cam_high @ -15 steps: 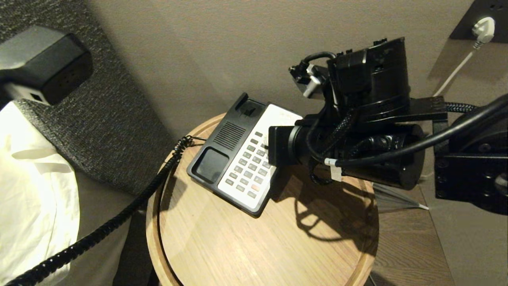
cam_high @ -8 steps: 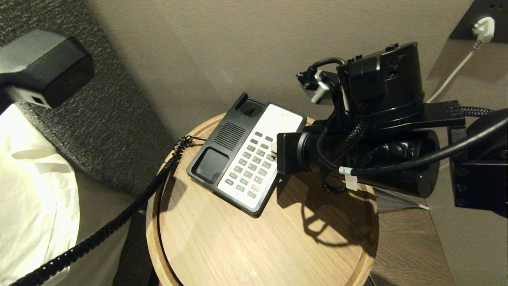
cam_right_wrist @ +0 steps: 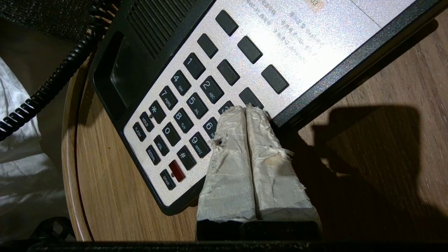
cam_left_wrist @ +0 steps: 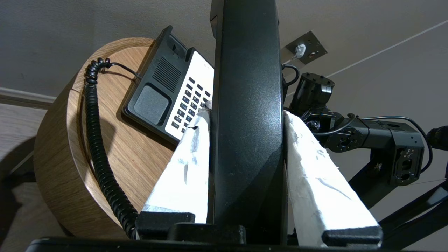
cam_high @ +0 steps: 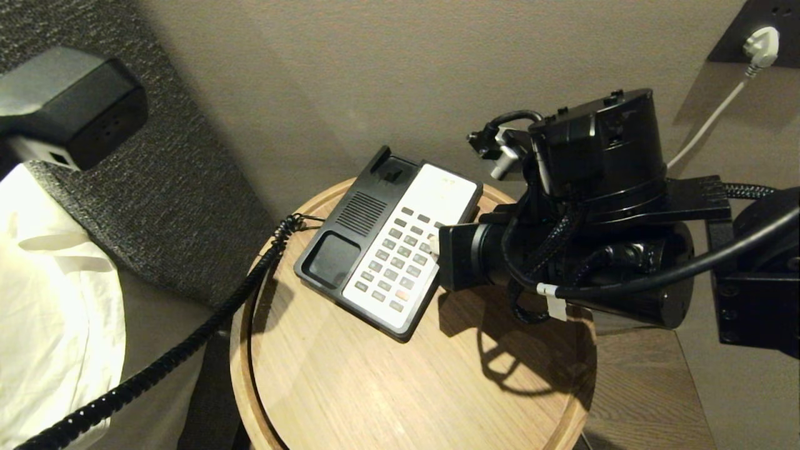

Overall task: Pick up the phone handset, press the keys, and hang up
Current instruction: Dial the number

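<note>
The black phone handset [cam_left_wrist: 246, 105] is held off the base, its blocky end [cam_high: 69, 106] showing at the upper left of the head view. My left gripper [cam_left_wrist: 245, 117] is shut on it, white-taped fingers [cam_left_wrist: 189, 164] pressed to both sides. The coiled cord [cam_high: 187, 337] runs from the handset to the black-and-white phone base [cam_high: 387, 250], whose cradle is empty. My right gripper [cam_right_wrist: 246, 110] is shut. Its taped tips [cam_high: 432, 245] rest on the keys [cam_right_wrist: 189, 105] at the keypad's right column, by the 3 and 6.
The phone base sits on a round wooden table [cam_high: 406, 387] with a raised rim. A white pillow [cam_high: 50, 300] and grey upholstered headboard [cam_high: 175, 187] lie to the left. A wall socket with a white plug [cam_high: 762, 44] is at the upper right.
My right arm has sunk lower over the keypad and shifted slightly right, its tips staying at the keys' right column. The left gripper and handset have not moved.
</note>
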Controlling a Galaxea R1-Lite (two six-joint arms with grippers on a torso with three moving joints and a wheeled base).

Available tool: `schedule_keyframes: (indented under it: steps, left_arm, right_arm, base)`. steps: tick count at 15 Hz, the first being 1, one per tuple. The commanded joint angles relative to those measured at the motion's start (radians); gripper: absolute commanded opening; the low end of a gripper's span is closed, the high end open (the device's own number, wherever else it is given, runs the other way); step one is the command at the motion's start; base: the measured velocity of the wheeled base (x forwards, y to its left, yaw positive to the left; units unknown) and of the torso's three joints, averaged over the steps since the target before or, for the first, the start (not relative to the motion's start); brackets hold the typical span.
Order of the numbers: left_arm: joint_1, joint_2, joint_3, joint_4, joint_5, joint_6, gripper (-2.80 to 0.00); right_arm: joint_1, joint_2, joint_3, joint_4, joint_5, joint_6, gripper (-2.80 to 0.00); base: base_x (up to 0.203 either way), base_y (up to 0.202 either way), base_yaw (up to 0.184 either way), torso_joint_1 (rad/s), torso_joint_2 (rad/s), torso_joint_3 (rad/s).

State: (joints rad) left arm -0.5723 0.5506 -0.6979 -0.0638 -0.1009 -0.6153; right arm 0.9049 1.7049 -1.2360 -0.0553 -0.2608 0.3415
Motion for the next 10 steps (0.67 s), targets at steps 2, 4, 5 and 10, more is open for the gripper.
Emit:
schedule_keyframes:
  steps: [2,4,5,10]
  left_arm:
    - [0.000,0.000,0.000,0.001,0.000,-0.004,-2.80]
    - [0.000,0.000,0.001,0.000,0.000,-0.004,-2.80]
    - [0.000,0.002,0.001,0.000,0.000,-0.004,-2.80]
    - [0.000,0.000,0.007,-0.001,0.000,-0.004,-2.80]
  right_arm:
    - [0.002,0.001,-0.006,-0.003,-0.001,0.002,-2.80]
    - [0.002,0.001,-0.014,-0.006,0.002,0.002,-2.80]
    - [0.003,-0.001,-0.015,-0.006,0.003,0.002,-2.80]
    - [0.013,0.001,-0.006,-0.002,0.008,0.005,-2.80]
  base:
    - [0.000,0.000,0.000,0.000,0.00,0.000]
    - [0.000,0.000,0.000,0.000,0.00,0.000]
    - [0.000,0.000,0.000,0.000,0.00,0.000]
    - [0.000,0.000,0.000,0.000,0.00,0.000]
